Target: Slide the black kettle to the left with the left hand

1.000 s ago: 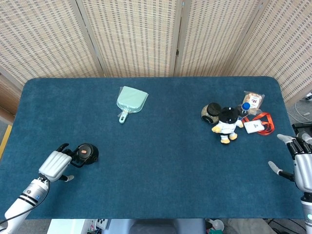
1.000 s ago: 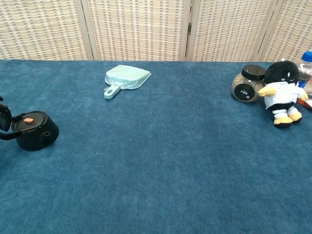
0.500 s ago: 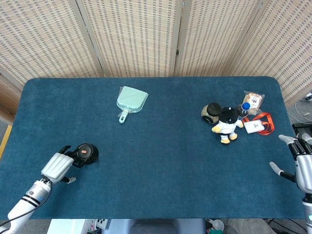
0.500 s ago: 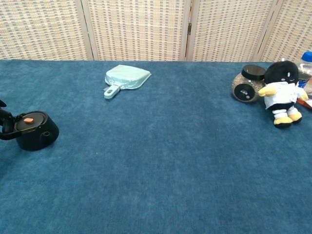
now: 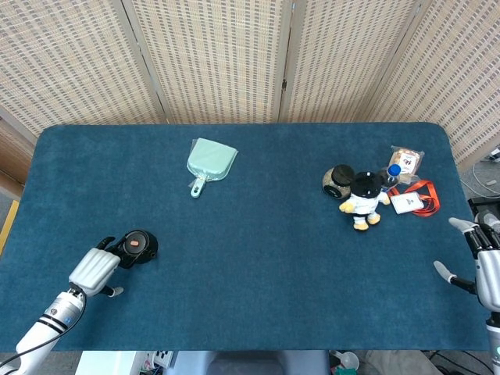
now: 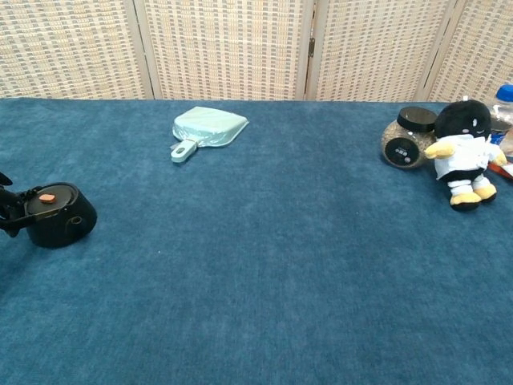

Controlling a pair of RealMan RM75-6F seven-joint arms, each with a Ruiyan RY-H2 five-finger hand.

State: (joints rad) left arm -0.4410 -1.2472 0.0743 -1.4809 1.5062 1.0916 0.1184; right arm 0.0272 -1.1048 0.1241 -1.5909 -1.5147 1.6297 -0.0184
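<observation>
- The black kettle (image 5: 138, 246) sits on the blue table (image 5: 258, 258) toward its near-left part, with an orange dot on its lid; in the chest view the black kettle (image 6: 54, 215) stands close to the left border of the picture
- The left hand (image 5: 95, 269) lies just beside the kettle on its near-left side, its dark fingertips (image 5: 108, 244) reaching toward the kettle's handle side; whether they grip the handle, merely touch it or stand just clear I cannot tell, and the chest view shows only a dark tip at the picture's edge
- Left of the kettle a stretch of bare blue cloth runs to the table's left edge; the near edge lies not far below the left hand
- To the right of the kettle the cloth is open across the middle of the table
- A pale green dustpan (image 5: 209, 163) lies well apart from the kettle, toward the far side, its handle pointing to the near side
- At the far right a cluster stands together: a dark-lidded jar (image 5: 337, 180), a black and white plush toy (image 5: 362, 198) just beside it, a bottle (image 5: 392, 173) with a blue cap, a snack packet (image 5: 406, 160) and a badge on a red lanyard (image 5: 416, 198)
- The right hand (image 5: 480, 262) is at the table's right edge, near the near-right corner, fingers spread apart and holding nothing
- Woven screens (image 5: 234, 55) stand behind the table's far edge
</observation>
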